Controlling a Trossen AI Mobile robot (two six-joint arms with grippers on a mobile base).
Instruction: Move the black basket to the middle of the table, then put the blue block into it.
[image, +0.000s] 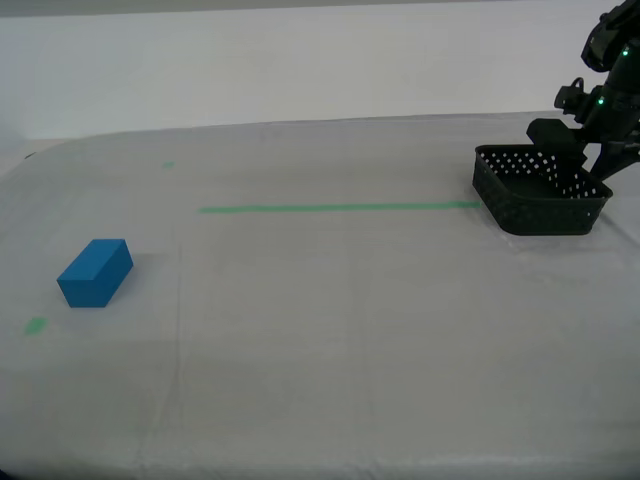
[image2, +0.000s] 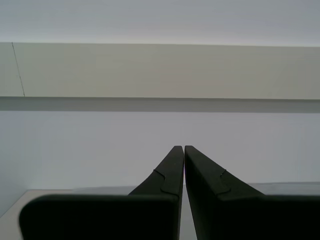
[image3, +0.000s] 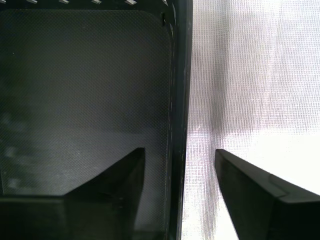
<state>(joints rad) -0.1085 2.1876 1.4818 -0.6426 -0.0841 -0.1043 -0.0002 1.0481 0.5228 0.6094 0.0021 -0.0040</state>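
Basket (image: 541, 192) looks light, stiff plastic w/ holed walls; thin rim is the natural hold, and it should slide easily on the cloth, maybe tip if pulled high. My first gripper (image3: 180, 165) is part open, straddling one wall: one finger (image3: 120, 175) inside over the floor, the other outside over the table (image3: 250, 90), not yet clamped. My second gripper (image2: 180, 150) is closed on nothing, aimed at a bare wall. Block (image: 96, 272) sits far across from the first gripper, well apart from the basket.
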